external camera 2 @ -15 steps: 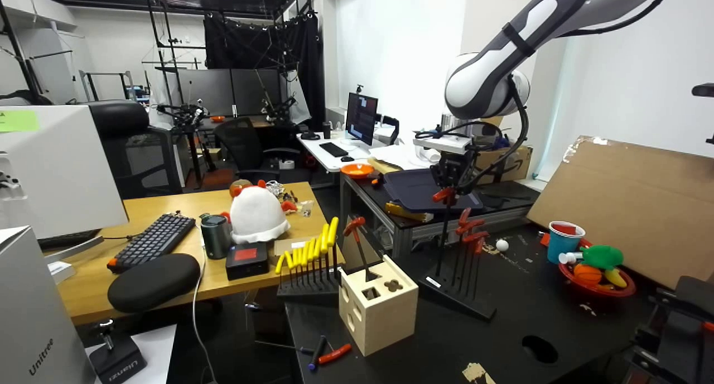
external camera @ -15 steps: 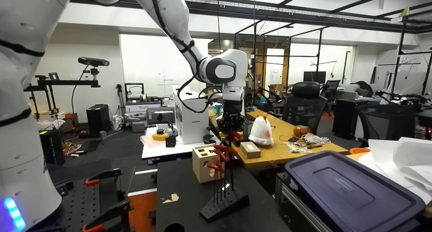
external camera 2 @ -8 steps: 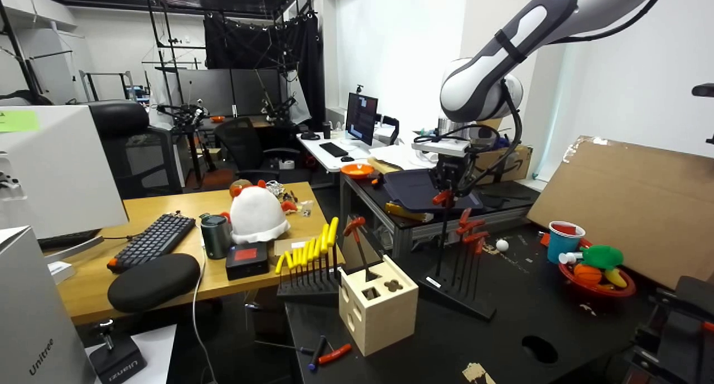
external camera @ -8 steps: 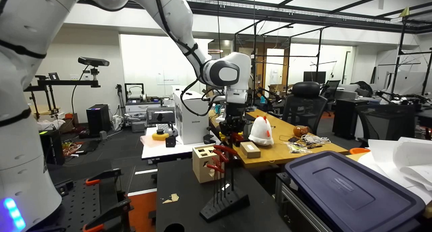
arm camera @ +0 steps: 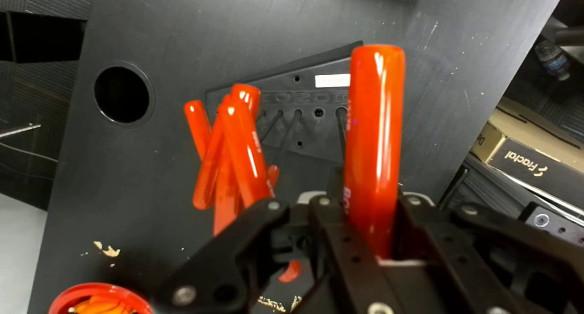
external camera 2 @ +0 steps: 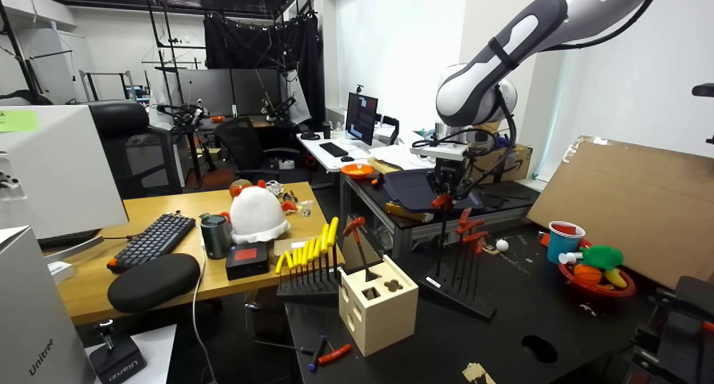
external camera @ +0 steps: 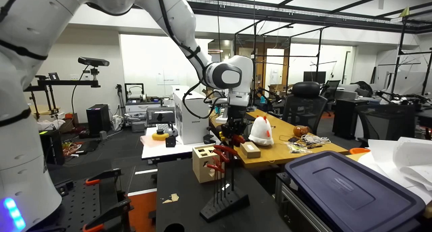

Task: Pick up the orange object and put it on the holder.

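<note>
Claw (arm camera: 373,209) clamped round an orange key (arm camera: 376,122), shaft (external camera 2: 441,241) in the black stand (arm camera: 315,131). I'd say grasped; seating it in that stand lies ahead.

Red handles (arm camera: 246,154) close beside the end effector (arm camera: 372,209), free tabletop (arm camera: 155,181) between their stand (arm camera: 319,133) and bowl (arm camera: 98,288).

Bright orange-red on the handle (arm camera: 376,136), white lettering (arm camera: 347,200) along it! Pale beige on the cube (external camera 2: 387,320), black stand (arm camera: 315,133) with a white label (arm camera: 332,80), yellow handles (external camera 2: 332,232), and a pale-flecked black counter (arm camera: 173,35)!
</note>
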Robot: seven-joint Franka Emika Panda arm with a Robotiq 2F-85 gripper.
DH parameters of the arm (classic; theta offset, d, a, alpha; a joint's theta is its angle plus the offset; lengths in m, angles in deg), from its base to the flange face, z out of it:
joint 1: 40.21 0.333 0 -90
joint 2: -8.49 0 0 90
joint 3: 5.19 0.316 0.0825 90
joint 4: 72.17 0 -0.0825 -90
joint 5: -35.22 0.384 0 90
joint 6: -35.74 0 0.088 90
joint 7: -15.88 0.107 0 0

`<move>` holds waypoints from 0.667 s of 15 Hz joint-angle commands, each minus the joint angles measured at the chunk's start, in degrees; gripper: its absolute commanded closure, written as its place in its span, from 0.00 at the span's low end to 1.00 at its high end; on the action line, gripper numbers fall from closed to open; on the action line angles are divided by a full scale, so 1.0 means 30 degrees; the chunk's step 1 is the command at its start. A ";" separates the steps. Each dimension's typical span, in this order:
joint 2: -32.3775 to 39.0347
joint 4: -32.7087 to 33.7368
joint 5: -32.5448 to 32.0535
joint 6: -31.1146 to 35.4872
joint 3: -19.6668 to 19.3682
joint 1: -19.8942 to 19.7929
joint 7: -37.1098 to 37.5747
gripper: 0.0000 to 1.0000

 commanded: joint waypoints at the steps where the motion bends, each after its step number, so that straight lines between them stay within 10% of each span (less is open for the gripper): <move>1: 0.0758 0.0388 0.0395 -0.0776 0.0158 -0.0178 -0.0720 0.95; 2: 0.0755 0.0397 0.0411 -0.0813 0.0153 -0.0175 -0.0697 0.56; 10: 0.1280 0.0544 0.0389 -0.0542 0.0146 -0.0126 -0.0754 0.05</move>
